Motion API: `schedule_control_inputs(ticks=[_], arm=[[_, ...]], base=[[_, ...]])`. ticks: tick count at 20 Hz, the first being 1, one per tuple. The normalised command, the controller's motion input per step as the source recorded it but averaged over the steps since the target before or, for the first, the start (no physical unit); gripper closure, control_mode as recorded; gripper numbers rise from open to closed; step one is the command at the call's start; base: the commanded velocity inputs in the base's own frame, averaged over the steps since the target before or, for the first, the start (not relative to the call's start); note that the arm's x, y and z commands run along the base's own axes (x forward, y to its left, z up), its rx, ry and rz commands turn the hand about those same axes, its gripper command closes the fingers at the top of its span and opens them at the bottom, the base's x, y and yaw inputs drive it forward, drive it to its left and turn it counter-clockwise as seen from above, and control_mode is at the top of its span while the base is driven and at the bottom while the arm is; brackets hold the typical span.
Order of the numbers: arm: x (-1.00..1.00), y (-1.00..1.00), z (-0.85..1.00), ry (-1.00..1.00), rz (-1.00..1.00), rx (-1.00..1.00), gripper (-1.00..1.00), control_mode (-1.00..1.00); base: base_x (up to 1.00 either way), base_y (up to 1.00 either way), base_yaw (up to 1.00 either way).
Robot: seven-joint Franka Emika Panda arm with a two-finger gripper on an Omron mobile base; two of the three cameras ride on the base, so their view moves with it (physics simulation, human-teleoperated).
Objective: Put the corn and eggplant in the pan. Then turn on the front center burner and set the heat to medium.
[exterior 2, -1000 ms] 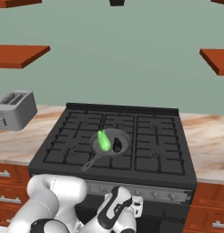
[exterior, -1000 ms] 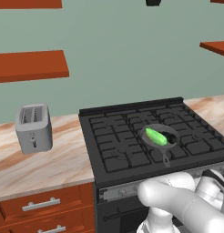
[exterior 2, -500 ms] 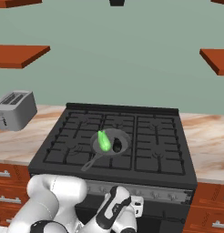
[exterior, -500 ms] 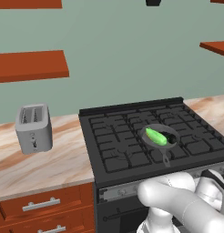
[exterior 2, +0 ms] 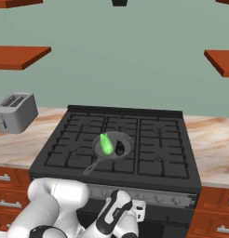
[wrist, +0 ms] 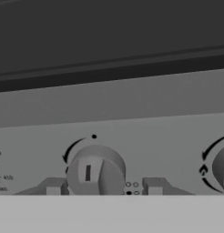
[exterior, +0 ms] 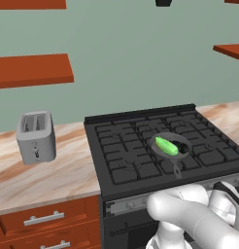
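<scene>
Hand [wrist: 104, 190] level at stove knob [wrist: 96, 170]

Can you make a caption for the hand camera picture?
The hand's two fingertips flank a round grey stove knob on the grey control panel.

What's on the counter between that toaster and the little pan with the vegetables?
Between the toaster and the pan lie bare marble counter and black stove grates, nothing else, seen in the left base view.

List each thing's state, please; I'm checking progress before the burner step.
corn: lying in the pan.
eggplant: in the pan, beside the corn.
pan: on the front center burner, no flame visible.
gripper: fingers either side of a stove knob, grip unclear.
toaster: on the counter, slots empty.
</scene>
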Motion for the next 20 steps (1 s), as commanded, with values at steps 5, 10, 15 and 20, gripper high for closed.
schedule_control_inputs(ticks=[5,10,15,20], arm=[[0.00,0.00,0.00,0.00,0.00,0.00,1.00,-1.00],[-0.02,0.00,0.00,0.00,0.00,0.00,1.00,-1.00],[0.00,0.00,-0.03,-0.04,0.00,-0.05,1.00,-1.00],[0.00,0.00,0.00,-0.07,0.00,-0.17,1.00,-1.00]], base=[[0.00,0.00,0.00],[0.00,0.00,0.00],[0.00,0.00,0.00],[0.00,0.00,0.00]])
